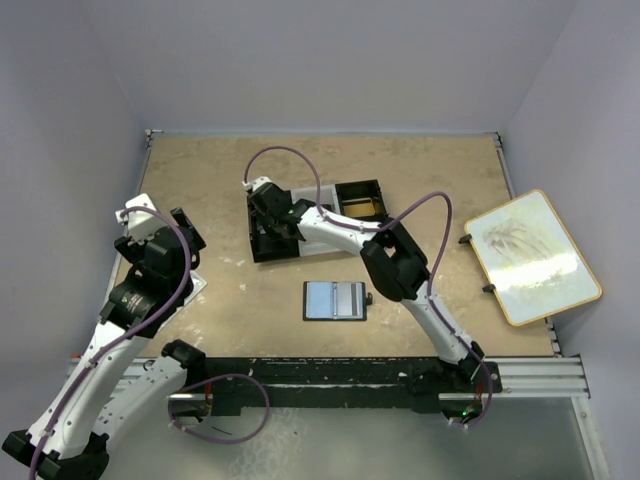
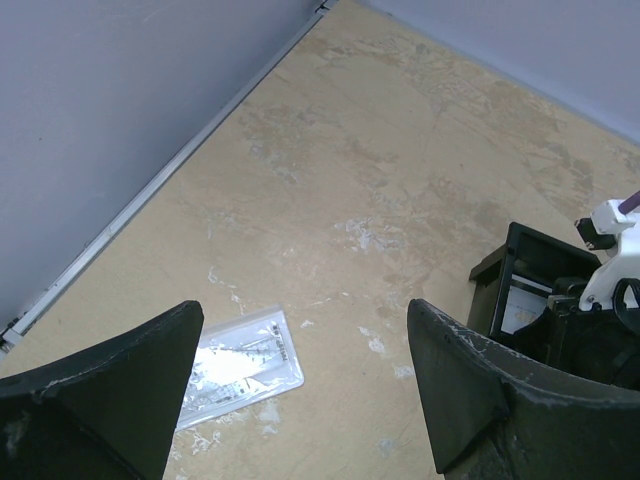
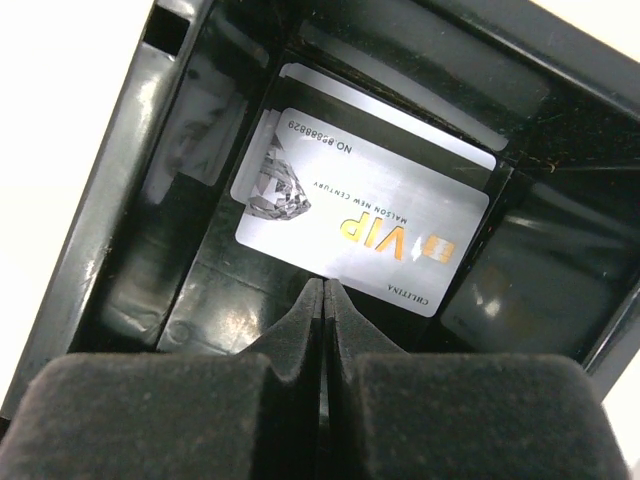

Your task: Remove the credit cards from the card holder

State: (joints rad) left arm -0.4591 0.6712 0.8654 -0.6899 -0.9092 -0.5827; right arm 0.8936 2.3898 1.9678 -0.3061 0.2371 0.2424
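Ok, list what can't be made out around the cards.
Right wrist: lower card, covered by the VIP card; only an edge shows.
Top: card holder sleeves, too small and glossy to tell whether cards remain.
Left wrist: packet print, washed out by glare.

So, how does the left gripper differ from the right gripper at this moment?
The left gripper is wide open; the right gripper is shut, its jaws pressed together. The left gripper hangs above the table near a plastic packet; the right gripper reaches into a compartment of the black tray, above a silver VIP card. Neither holds anything.
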